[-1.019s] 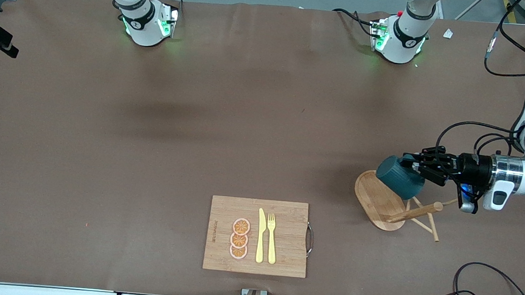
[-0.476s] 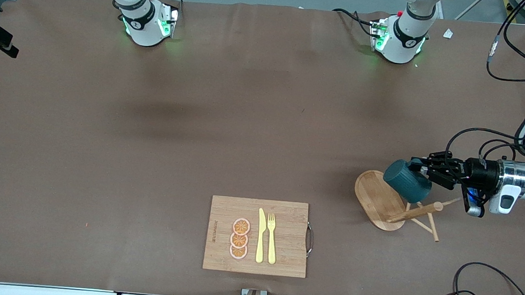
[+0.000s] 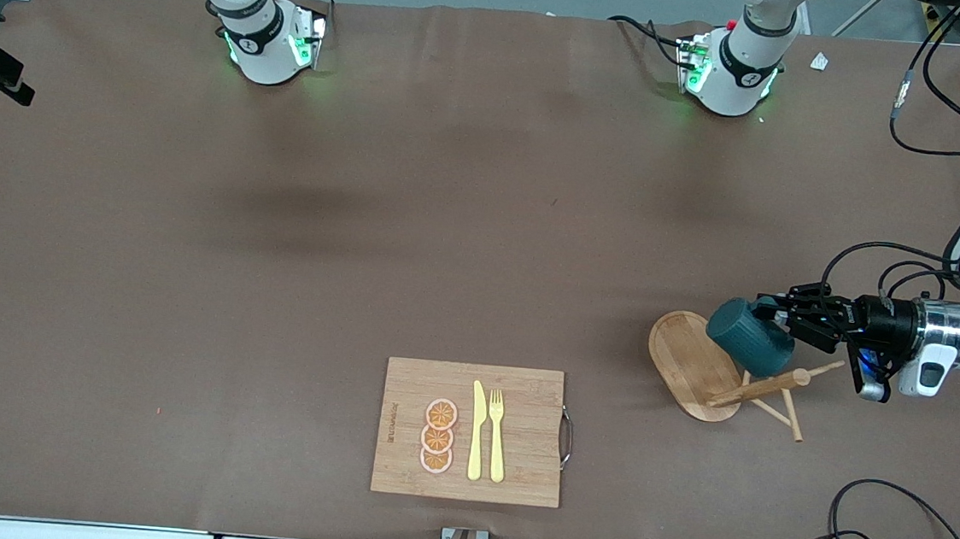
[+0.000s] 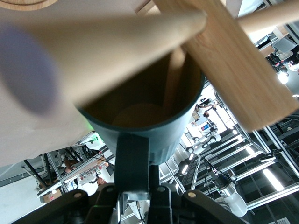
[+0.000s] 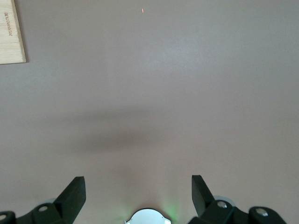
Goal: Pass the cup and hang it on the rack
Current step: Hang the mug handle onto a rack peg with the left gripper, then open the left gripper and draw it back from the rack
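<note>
Front view shows the left gripper [image 3: 772,314] over the left arm's end of the table, reaching in sideways and clamped on the handle of the dark teal cup [image 3: 749,334]. The cup is up in the air, tilted on its side, and it hangs over the wooden rack [image 3: 724,374], above the place where the oval base meets the central post. The rack appears foreshortened from this high camera, with its oval base toward the middle of the table and its post and thin pegs pointing toward the left arm's end. Whether the cup already touches a peg I cannot tell from this view.

Left wrist view looks into the open mouth of the cup [image 4: 145,109], with the brownish inside visible. One thin wooden peg [image 4: 172,81] of the rack [image 4: 243,70] reaches inside the cup. The gripper fingers [image 4: 132,163] are pressed together on the dark handle.

Right wrist view shows the right gripper [image 5: 138,193] with its fingers wide apart and holding nothing, over bare brown table cover [image 5: 163,93]. This arm waits near its base.

Nearer to the front camera lies a bamboo cutting board [image 3: 515,478] with a metal handle, and on it are three orange slices [image 3: 438,437], a yellow knife [image 3: 477,431] and a yellow fork [image 3: 497,434]
</note>
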